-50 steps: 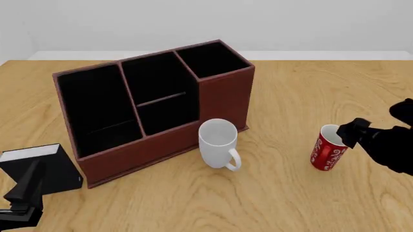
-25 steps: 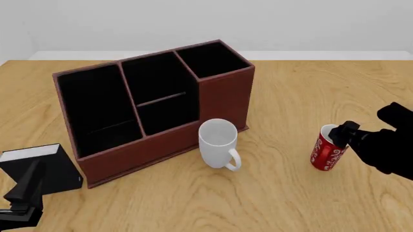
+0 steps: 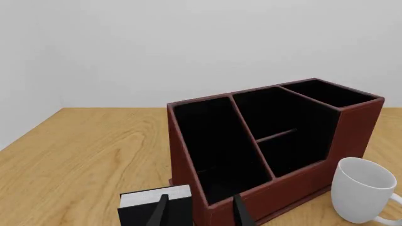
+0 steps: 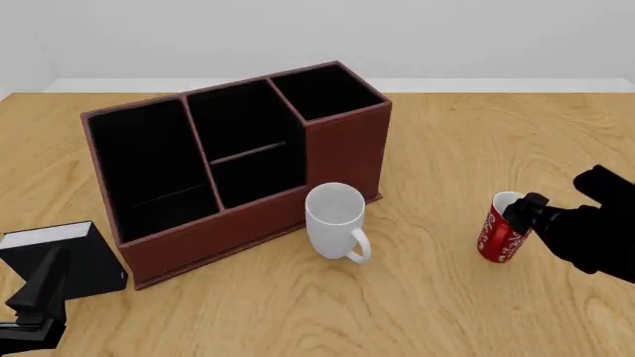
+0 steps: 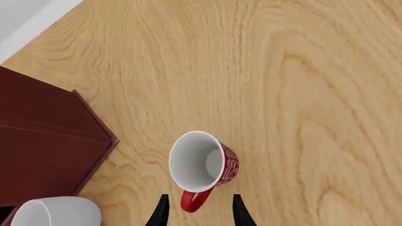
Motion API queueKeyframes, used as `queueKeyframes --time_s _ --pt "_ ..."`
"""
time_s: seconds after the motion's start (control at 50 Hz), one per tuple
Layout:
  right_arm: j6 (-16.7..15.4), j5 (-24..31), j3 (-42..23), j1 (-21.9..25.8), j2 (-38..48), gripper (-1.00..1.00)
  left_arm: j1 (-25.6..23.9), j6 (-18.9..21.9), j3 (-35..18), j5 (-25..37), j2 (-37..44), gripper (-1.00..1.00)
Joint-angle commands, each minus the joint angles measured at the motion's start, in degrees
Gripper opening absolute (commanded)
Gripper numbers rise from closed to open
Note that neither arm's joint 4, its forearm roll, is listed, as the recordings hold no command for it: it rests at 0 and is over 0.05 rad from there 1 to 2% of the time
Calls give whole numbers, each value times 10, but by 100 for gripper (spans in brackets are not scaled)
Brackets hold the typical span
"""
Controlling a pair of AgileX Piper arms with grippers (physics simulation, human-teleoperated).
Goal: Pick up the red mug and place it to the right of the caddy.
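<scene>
- The red mug (image 4: 501, 228) stands upright on the surface (image 4: 436, 312), at about 4 o'clock from the caddy (image 4: 238, 160) and well apart from it, handle toward the right arm.
- The right gripper (image 5: 197, 211) hangs just above the mug, its fingers (image 5: 162, 213) spread to either side of the handle in the wrist view, gripping nothing.
- Judged from this, the pick-up has not happened: the mug is neither clamped nor lifted.
- Left to do: close on the handle or rim, lift, and set the mug down closer beside the caddy's right wall.
- The white mug (image 4: 337, 220) sits at 9 o'clock from the red mug, just in front of the caddy.
- The left gripper (image 3: 198, 214) rests idle by the black box (image 4: 62, 256), fingers released.
</scene>
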Motion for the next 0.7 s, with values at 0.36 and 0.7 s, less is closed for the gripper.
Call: queueKeyframes --time_s 0.36,0.7 --pt "1 -29 7 0 44 100 0 0 0 0 0 100" --pt "17 -49 14 23 79 100 0 0 0 0 0 100"
